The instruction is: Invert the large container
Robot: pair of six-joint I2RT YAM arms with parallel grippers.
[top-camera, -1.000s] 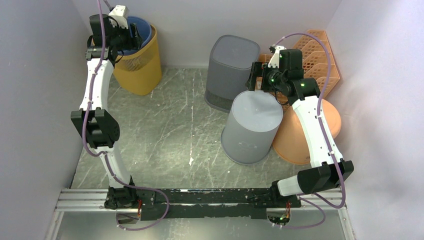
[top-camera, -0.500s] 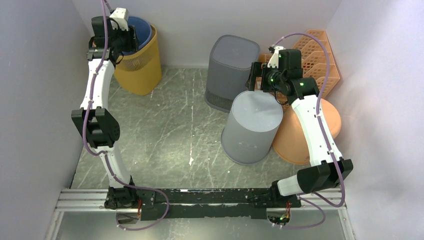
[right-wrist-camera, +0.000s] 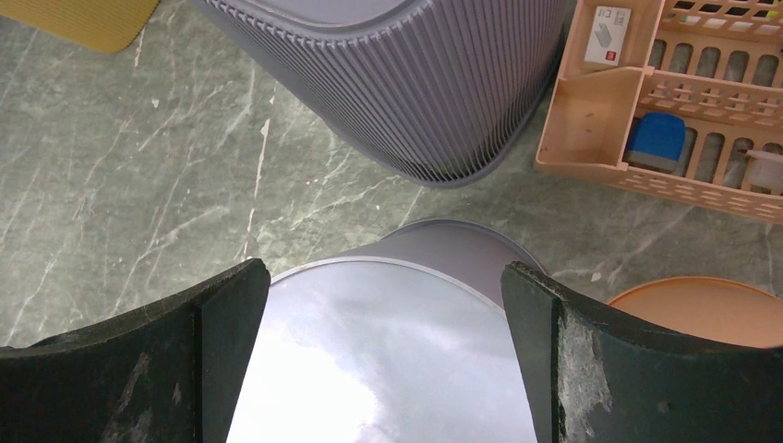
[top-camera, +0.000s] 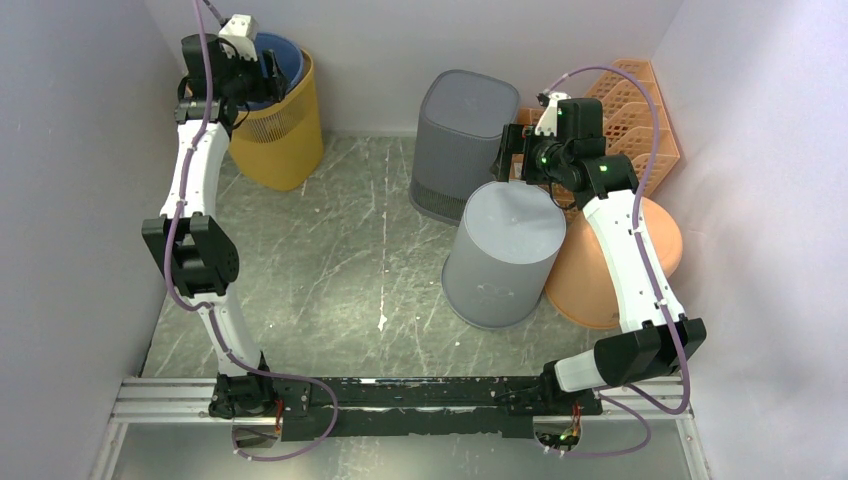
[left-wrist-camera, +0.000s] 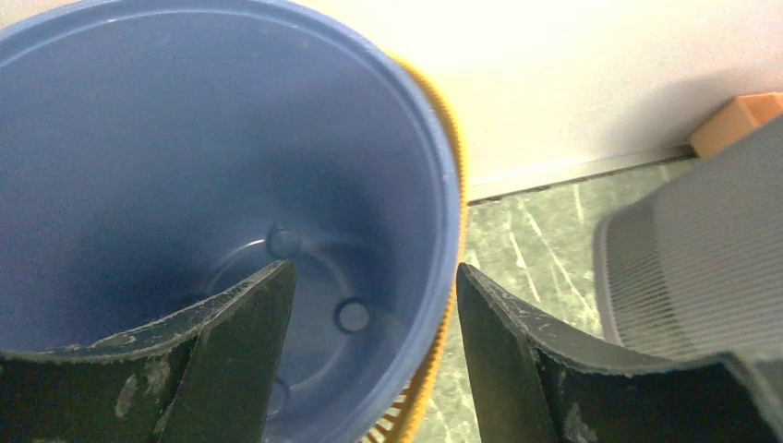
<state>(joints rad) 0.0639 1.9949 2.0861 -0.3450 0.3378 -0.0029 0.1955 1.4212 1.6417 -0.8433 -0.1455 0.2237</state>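
- Large yellow mesh plastic basket: upright in the far-left corner of the worktop, mouth up, with a round blue plastic bucket nested inside. My read is that this is the flip target, and it's not turned yet.
- Step in hand, as I judge it: get a rim grip ready for the tip-over.
- To do it well, go deep enough that the pads land on the wall below the lip, and close square to the wall.
- Check both walls are captured. Otherwise the bucket may slide out mid-roll.
- Roll toward the worktop's middle, not toward the far or left edge.
- Risk: the mesh probably flexes, so a shallow pinch could slip under two nested tubs.
- Left gripper: at the rim, on the side facing the worktop's middle. Jaws spread, nothing pinched.
- One finger hangs inside the bucket and the other outside. The blue wall and yellow rim both lie in the gap. Can't tell if either finger touches.
- Right gripper: jaws wide apart and empty, over the upturned base of the smooth grey plastic bin toward the right edge. Can't tell if it touches.
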